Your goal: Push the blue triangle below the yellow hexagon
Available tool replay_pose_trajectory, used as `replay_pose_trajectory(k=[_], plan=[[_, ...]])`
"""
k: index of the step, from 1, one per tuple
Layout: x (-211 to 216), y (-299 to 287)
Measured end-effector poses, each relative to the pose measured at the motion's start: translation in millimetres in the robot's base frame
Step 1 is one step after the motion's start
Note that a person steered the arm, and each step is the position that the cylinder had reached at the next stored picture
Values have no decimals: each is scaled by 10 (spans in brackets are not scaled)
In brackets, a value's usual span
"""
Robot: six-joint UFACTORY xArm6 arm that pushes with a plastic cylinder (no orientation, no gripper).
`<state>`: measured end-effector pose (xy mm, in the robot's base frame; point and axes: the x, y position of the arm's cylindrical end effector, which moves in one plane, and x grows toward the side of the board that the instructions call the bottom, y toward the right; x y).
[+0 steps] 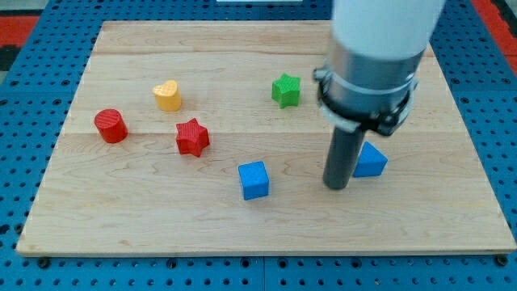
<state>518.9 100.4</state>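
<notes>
Pushing: blue triangle (371, 161) needs to end below the yellow hexagon, but no hexagon shows; only yellow block is a heart (167, 95), view's upper left.
Tip: my tip (337, 187) sits at triangle's left edge, touching or just beside, can't tell.
Gripper: none on this rig, just a rod; no open/closed state.
Fix: hexagon's likely hidden behind my arm; find it first, then pick the push side.
Watch: blue cube (254, 179) & red star (192, 137) lie off to the left; keep clear.
Table: wood (121, 218), flat.

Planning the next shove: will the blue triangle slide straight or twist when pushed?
The blue triangle sits flat on the smooth wooden board, so it probably slides rather than tips. My tip is beside its left corner, off-centre, so it may well rotate. It looks small and rigid, likely light.
</notes>
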Motion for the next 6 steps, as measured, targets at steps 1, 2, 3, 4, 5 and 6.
replay_pose_trajectory(k=[1,2,3,4,5,6], plan=[[31,-92],[20,-24],[-33,-30],[-30,-72],[-30,-70],[-40,-9]])
